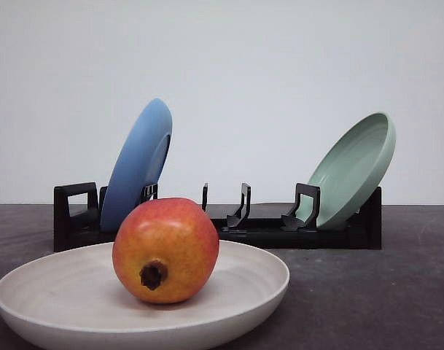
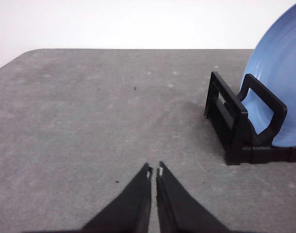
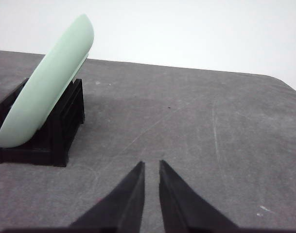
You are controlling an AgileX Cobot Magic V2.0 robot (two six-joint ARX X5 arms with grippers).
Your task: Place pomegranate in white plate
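Both end effectors look idle to me: the left end effector point(image 2: 154, 171) has its fingertips pressed almost together with nothing between them, low in the middle of the left wrist view above bare desk point(image 2: 89, 107), and the right end effector point(image 3: 151, 165) shows only a thin slit between its tips, likewise gripping nothing. From my console I judge the task finished, or as good as: the pomegranate point(image 1: 165, 249) sits inside the white plate point(image 1: 258, 281) in the lower left of the front view, resting on the plate's floor with its dark crown end turned toward the camera, and neither end effector is touching it. I see nothing left to do beyond keeping the arms clear. Counting what I can see: 1 pomegranate, 3 plates in all, namely 1 white plate, 1 blue plate point(image 1: 138, 164) and 1 pale green plate point(image 1: 353, 168), and 1 black rack point(image 1: 265, 230) behind, holding the blue plate at its left end and the green plate at its right end, both leaning.
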